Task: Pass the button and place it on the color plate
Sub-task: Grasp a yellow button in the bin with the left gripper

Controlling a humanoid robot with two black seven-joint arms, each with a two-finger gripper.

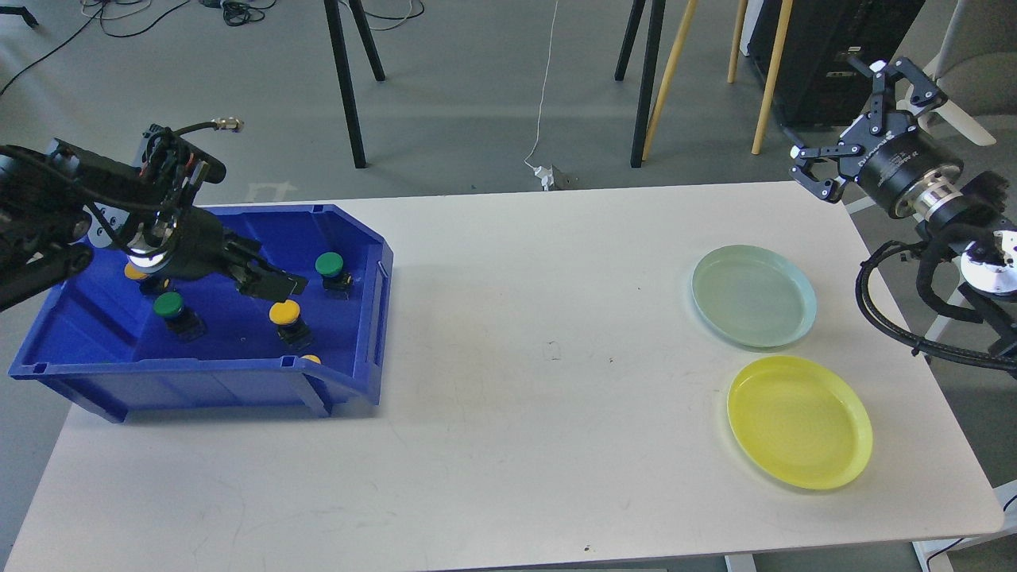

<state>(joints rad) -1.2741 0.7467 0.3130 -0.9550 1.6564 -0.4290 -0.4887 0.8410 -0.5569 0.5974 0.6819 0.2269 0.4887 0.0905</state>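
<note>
A blue bin point(361, 373) at the table's left holds several push buttons: a green one point(329, 264), a yellow one point(284, 312), a second green one point(168, 305), a yellow one at the left partly under my left gripper, and a yellow one point(311, 359) half hidden by the front wall. My left gripper point(274, 274) is inside the bin, open and empty, just above and left of the middle yellow button. A pale green plate point(753, 295) and a yellow plate point(799, 421) lie at the table's right. My right gripper point(858, 121) is open and empty, raised beyond the table's far right corner.
Tripod legs point(346, 79) and wooden legs point(667, 79) stand on the floor behind the white table point(516, 357). A white chair point(965, 119) is behind my right arm.
</note>
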